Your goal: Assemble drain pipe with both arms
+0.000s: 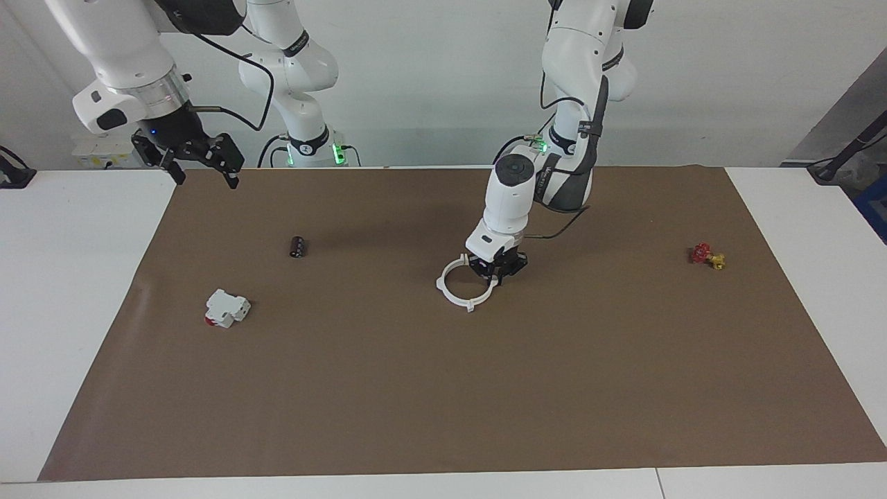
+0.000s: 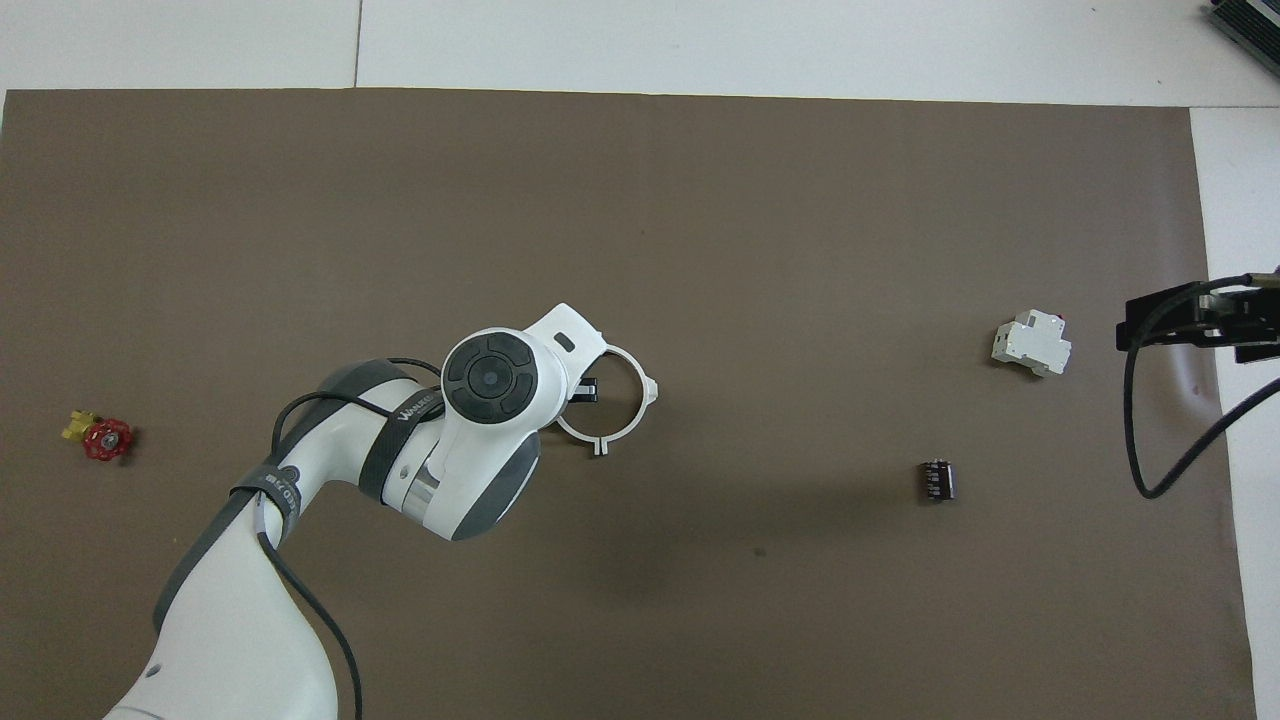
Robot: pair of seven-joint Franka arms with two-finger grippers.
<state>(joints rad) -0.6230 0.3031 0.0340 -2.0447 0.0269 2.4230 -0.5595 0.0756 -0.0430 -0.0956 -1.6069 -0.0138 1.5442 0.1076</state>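
We are seeing the thin white plastic drain pipe ring (image 1: 465, 283) lying closed mid-surface, seemingly assembled; left tool (image 1: 497, 269) is gripping its rim; right tool (image 1: 201, 161), open, is waiting over the surface's right edge.

Thin white ring (image 1: 464, 284) (image 2: 612, 400) of two half-circle arcs with small end tabs, lying flat on the brown mat, mid-table, well away from every edge and corner.

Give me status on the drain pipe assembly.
The two white arcs already form one ring on the brown mat. The left gripper is down at the ring's rim; whether it grips is unclear. The right gripper waits raised over the mat's right edge. Left: confirming the joints are seated.
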